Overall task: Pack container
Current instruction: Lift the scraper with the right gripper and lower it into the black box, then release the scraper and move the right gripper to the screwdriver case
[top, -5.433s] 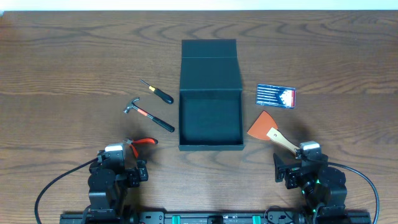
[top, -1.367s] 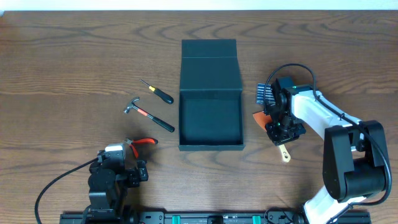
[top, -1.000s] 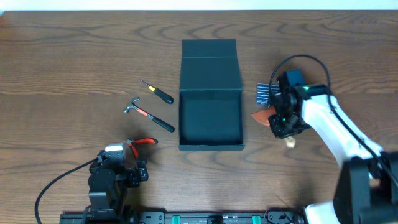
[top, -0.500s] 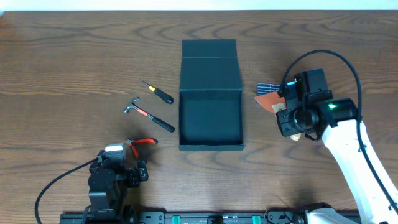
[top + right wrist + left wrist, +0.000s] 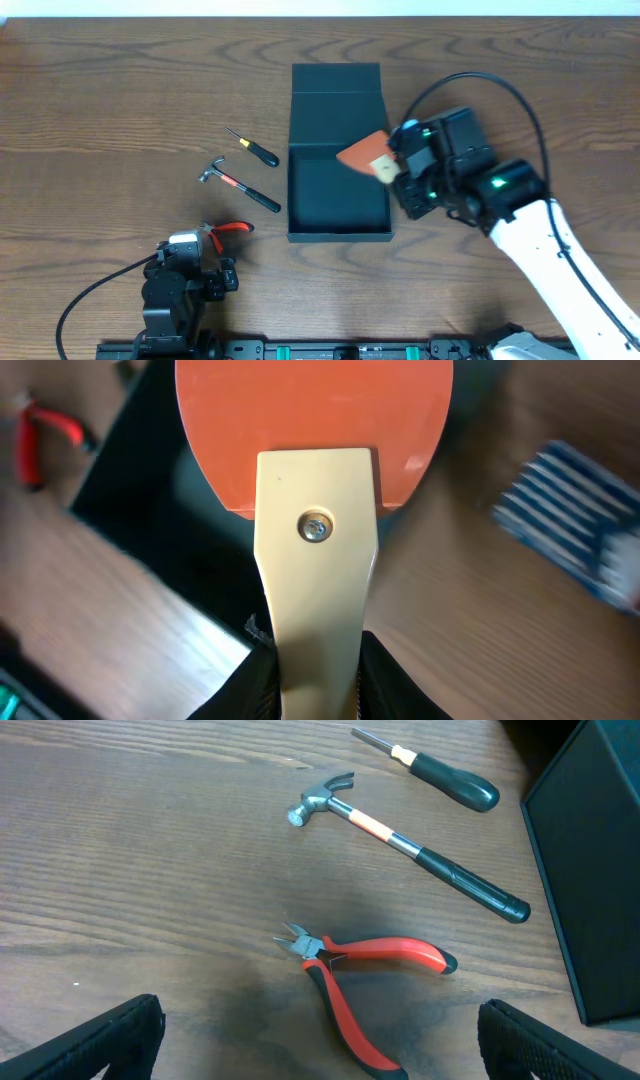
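The container (image 5: 338,237) is a dark box standing open mid-table, its flap lid (image 5: 336,100) laid back behind it. My right gripper (image 5: 398,176) is shut on the cream handle of an orange-bladed scraper (image 5: 362,153). It holds the blade in the air over the container's right rear part. The right wrist view shows the scraper (image 5: 315,430) clamped between the fingers of the right gripper (image 5: 318,680), with the container's dark inside (image 5: 150,490) below. My left gripper (image 5: 320,1012) stands open at the table's front left, above the red pliers (image 5: 370,955).
Left of the container lie a hammer (image 5: 238,183), a black-handled screwdriver (image 5: 252,146) and the red pliers (image 5: 230,228). A small blue flat pack (image 5: 575,520) lies on the wood right of the container. The container's left wall (image 5: 590,890) shows in the left wrist view.
My right gripper has carried the scraper leftward, from beside the blue pack to above the container's right side. The left arm has not moved.
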Controlling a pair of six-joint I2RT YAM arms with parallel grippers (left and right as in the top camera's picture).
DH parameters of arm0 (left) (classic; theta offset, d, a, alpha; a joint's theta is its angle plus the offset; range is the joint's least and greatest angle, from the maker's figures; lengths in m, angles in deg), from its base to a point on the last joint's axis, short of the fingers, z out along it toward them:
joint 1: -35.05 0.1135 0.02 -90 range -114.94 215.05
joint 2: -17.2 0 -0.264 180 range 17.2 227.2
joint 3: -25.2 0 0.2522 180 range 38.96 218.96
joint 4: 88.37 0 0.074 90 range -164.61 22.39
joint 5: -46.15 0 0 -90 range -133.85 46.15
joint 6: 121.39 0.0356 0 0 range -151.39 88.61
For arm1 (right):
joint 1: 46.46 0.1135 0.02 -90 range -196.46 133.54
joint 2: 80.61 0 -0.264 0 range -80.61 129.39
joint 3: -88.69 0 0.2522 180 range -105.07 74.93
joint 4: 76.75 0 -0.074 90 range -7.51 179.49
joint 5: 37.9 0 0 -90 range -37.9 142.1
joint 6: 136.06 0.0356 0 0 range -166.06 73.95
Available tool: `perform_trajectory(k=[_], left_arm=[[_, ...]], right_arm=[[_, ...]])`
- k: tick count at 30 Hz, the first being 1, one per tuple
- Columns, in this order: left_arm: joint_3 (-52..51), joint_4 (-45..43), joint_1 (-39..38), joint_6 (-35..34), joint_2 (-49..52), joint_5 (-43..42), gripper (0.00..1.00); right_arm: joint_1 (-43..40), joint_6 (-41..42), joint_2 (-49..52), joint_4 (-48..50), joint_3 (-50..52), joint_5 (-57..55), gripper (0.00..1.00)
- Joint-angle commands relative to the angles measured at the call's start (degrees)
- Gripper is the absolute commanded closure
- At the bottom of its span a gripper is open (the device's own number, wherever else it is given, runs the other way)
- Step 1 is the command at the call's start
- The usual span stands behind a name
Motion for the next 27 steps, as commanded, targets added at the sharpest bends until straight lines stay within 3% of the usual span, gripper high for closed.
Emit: perform_trajectory(k=[1,10,20,22,23,24,27], left_arm=[[0.1,0.0,0.1,0.4,-0.4,0.7,0.02],[0.1,0.0,0.1,0.3,-0.4,0.7,0.01],[0.1,0.0,0.1,0.3,-0.4,0.7,0.01],[0.1,0.0,0.1,0.3,-0.4,0.7,0.02],[0.1,0.0,0.1,0.4,-0.4,0.7,0.02],[0.1,0.0,0.1,0.3,-0.4,0.7,0.02],[0.1,0.0,0.1,0.4,-0.4,0.7,0.02]], right_arm=[[3.1,1.4,4.1,0.9,-1.4,1.1,0.78],[8.8,1.0,17.5,8.7,-1.4,1.0,0.78],[9.3,-1.1,27.7,12.6,-1.4,1.0,0.78],[9.3,-1.2,29.0,12.5,-1.4,1.0,0.75],[9.3,-1.2,29.4,12.4,-1.4,1.0,0.68],[9.3,-1.2,29.4,12.2,-1.4,1.0,0.55],[9.3,-1.2,28.9,12.1,-1.4,1.0,0.48]])
